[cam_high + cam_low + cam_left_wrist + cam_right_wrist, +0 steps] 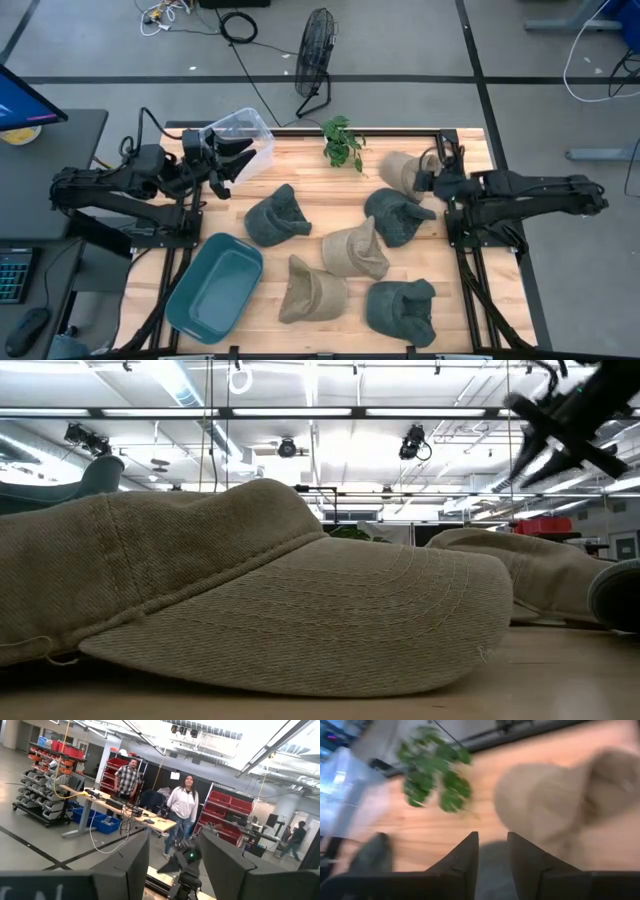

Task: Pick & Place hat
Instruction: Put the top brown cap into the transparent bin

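High view: my right pincer [424, 182] hovers just beside the tan cloth cap [400, 170], fingers narrowly apart, gripping nothing; left pincer [230, 160] partly open.

A: What fills the frame?

B: A tan hat [270, 600], lying on the wooden table [560, 680], its brim reaching toward the right of centre.

A: Anything behind it?

B: A second tan hat [530, 565] at right, lower and farther back. At the far right edge, a sliver of a grey thing, too little to name.

A: And up top?

B: A dark robot arm [570, 410] in the upper right corner, against the ceiling lights.
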### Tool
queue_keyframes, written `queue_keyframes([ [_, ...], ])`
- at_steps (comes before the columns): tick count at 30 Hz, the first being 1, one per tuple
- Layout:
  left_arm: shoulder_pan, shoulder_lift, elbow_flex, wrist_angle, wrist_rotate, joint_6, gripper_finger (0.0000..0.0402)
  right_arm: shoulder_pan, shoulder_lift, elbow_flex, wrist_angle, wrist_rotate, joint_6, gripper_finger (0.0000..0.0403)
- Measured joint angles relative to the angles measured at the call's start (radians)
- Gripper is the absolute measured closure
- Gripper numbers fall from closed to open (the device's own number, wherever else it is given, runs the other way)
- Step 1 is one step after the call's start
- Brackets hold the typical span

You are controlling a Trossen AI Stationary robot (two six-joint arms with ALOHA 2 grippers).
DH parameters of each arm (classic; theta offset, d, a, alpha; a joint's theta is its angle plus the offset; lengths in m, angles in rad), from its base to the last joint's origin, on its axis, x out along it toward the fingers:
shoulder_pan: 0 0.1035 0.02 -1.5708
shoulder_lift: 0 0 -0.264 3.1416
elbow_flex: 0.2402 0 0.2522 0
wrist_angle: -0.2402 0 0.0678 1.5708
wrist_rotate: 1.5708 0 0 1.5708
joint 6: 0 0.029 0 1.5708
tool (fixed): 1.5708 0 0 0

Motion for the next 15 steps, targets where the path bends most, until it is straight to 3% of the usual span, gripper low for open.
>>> queue_keyframes([
  [7, 0.000, 0.000, 0.000, 0.000, 0.000, 0.007, 0.0220, -0.162, 0.089, 0.138, 0.001, -0.050, -0.295, 0.0303],
  [15, 0.000, 0.000, 0.000, 0.000, 0.000, 0.006, 0.0220, -0.304, 0.250, 0.141, -0.069, -0.258, -0.425, 0.0325],
])
